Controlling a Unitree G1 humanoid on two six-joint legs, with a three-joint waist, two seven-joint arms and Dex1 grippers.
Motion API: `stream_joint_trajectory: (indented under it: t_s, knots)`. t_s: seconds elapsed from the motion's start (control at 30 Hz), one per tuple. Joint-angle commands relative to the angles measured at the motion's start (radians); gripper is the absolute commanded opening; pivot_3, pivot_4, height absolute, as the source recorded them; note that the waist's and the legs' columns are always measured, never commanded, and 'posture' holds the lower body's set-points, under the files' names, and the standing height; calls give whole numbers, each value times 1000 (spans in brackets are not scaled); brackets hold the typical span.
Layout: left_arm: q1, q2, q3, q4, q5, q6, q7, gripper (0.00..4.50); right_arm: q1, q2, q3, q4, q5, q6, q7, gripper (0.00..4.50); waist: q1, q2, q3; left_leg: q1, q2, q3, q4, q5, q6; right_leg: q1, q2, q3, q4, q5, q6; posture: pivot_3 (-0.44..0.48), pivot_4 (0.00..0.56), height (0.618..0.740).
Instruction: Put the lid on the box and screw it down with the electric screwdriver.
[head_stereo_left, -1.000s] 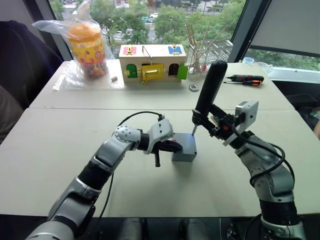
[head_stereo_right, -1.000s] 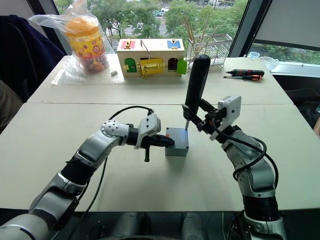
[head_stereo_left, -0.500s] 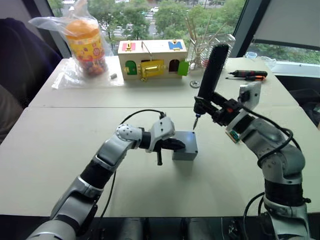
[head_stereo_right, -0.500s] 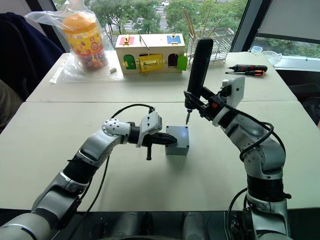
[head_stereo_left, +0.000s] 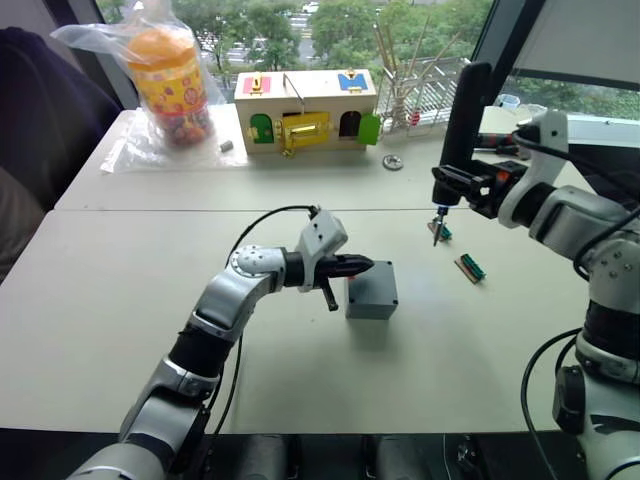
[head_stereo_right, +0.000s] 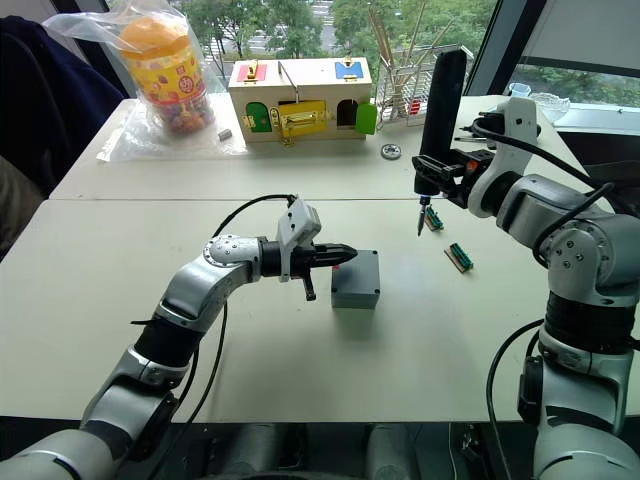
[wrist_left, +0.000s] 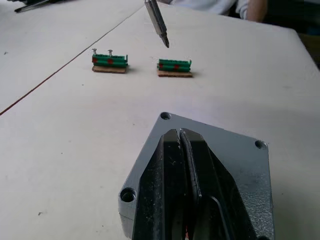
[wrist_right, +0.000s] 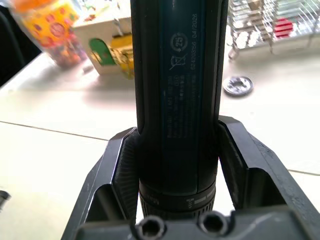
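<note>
The grey box (head_stereo_left: 371, 292) stands mid-table with the lid (wrist_left: 245, 155) lying on top, its corner screw holes showing. My left gripper (head_stereo_left: 362, 265) is shut with nothing in it, its tips over the lid's left edge. My right gripper (wrist_right: 180, 165) is shut on the electric screwdriver (head_stereo_left: 464, 115), held upright to the right of and beyond the box. The bit (head_stereo_left: 437, 232) hangs just above one of two green screw strips (head_stereo_left: 441, 232), apart from the box. In the left wrist view the bit (wrist_left: 157, 22) points down over the right-hand strip.
The second green strip (head_stereo_left: 470, 268) lies right of the box. At the back stand a wooden lock box (head_stereo_left: 305, 105), a bagged orange jar (head_stereo_left: 170, 80) and a wire rack (head_stereo_left: 425, 95). A metal washer (head_stereo_left: 392, 162) lies near them.
My right arm has lifted the screwdriver off the box's far corner and carried it right and away, over the green strips. The left gripper stays at the lid.
</note>
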Motion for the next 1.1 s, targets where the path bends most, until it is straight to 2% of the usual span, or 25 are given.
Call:
stream_joint_trajectory:
  t_s: [0.03,0.1,0.2,0.33,0.5,0.77,1.03,1.1]
  knots:
    - [-39,37,21,-99,-62,12,-67,0,-31,-187,-50,42,2,107,86,1835,1,1,1,-1,0,0,0,0,0,-1,0,0,0,0,0,0,150,708]
    - [-38,52,16,-142,-86,20,-90,0,-18,-276,-51,103,17,200,136,1835,2,1,1,-4,0,-2,-1,0,0,-1,1,-2,-1,0,0,0,150,708]
    - [-9,91,-20,-249,-136,41,-148,0,72,-431,-1,228,23,328,259,1835,3,0,1,-5,-1,-3,-1,0,0,0,2,-2,-3,0,0,0,150,708]
    - [44,119,-78,-332,-127,36,-153,0,141,-505,61,364,-4,324,372,1835,-4,0,2,-4,0,-3,0,0,0,0,2,-2,-3,1,1,0,150,708]
    - [83,118,-124,-352,-92,21,-109,0,155,-513,160,462,-62,270,464,1835,-9,5,5,4,1,0,1,4,-3,2,3,2,0,1,2,0,150,708]
    - [109,121,-113,-360,-99,30,-69,0,76,-473,293,564,-156,203,549,1835,2,6,6,3,1,0,0,4,-3,2,4,3,-1,1,2,0,150,708]
    - [91,130,-94,-323,-88,24,-42,0,66,-445,354,610,-240,134,605,1835,1,7,6,3,1,0,1,4,-3,3,4,3,-1,1,2,0,150,708]
    - [76,125,-86,-291,-64,14,-16,0,70,-439,353,611,-260,115,603,2850,1,7,6,3,1,0,1,4,-3,3,4,3,-1,1,2,0,150,708]
